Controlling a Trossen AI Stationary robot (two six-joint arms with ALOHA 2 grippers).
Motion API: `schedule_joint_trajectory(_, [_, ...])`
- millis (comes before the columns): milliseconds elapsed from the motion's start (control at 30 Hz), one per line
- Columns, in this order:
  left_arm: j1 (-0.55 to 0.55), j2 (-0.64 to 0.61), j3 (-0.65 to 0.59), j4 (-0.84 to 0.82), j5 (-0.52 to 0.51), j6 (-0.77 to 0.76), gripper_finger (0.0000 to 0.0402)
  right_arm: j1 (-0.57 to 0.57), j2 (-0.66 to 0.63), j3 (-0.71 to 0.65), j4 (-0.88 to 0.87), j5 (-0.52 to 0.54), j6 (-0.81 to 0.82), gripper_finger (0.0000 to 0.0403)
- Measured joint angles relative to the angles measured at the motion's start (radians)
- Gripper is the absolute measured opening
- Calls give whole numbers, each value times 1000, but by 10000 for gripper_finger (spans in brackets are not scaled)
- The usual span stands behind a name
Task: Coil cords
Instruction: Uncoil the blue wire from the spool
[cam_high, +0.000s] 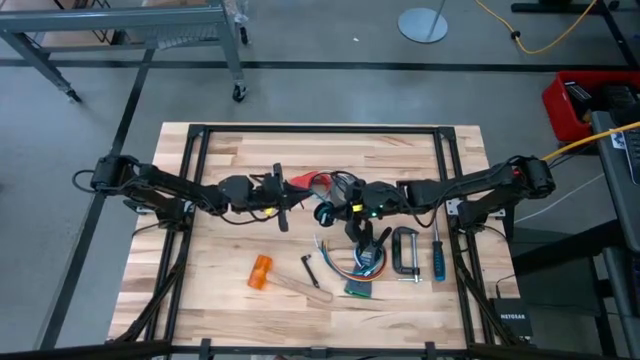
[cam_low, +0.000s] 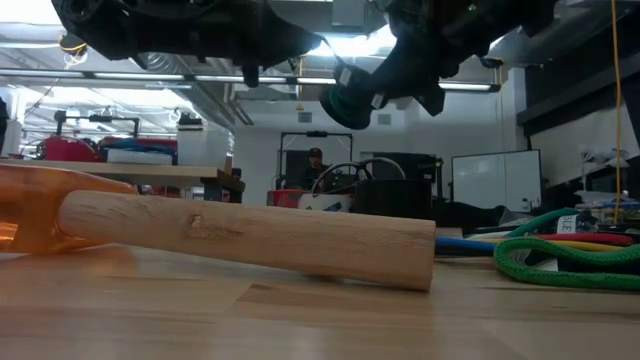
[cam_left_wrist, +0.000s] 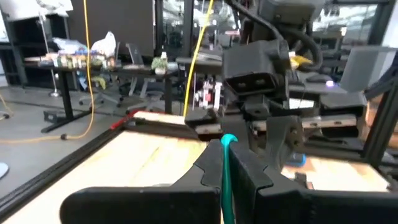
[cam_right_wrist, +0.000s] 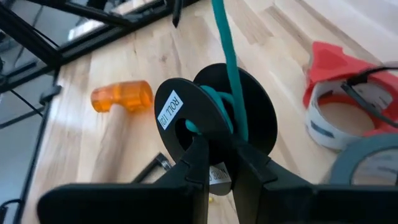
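On the worktop (cam_high: 230, 180) lay one orange-headed mallet (cam_high: 262, 272), one black C-clamp (cam_high: 405, 252), one blue-handled screwdriver (cam_high: 438, 258), one black spool (cam_right_wrist: 214, 124) of teal cord (cam_right_wrist: 225, 43), and two tape rolls (cam_right_wrist: 348, 134).

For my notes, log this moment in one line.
left end effector: shut on teal cord | right end effector: shut on black spool | both above table
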Motion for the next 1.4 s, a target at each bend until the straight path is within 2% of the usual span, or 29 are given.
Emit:
schedule_joint_trajectory(200, [-38, -5, 3, -152, -5, -17, 0, 0, 4, -7, -27, 34, -6, 44])
schedule_joint_trajectory(333, [-60, -10, 5, -227, -5, -45, 15, 1, 5, -7, -35, 36, -9, 44])
schedule_joint_trajectory(600, [-90, -11, 6, -243, 1, -77, 74, 0, 6, -9, -47, 44, -37, 44])
schedule_joint_trajectory(867, [-116, -9, 5, -265, 5, -134, 137, 0, 5, -8, -24, -25, -117, 44])
schedule_joint_trajectory(1033, [-125, -8, 4, -345, 8, -196, 138, 0, 5, -6, 59, -79, -142, 44])
schedule_joint_trajectory(1167, [-134, -6, 4, -369, 7, -248, 131, -1, 3, -5, 110, -82, -150, 44])
schedule_joint_trajectory(1400, [-136, -5, 3, -359, 7, -232, 129, 0, 3, -4, 123, -81, -163, 44])
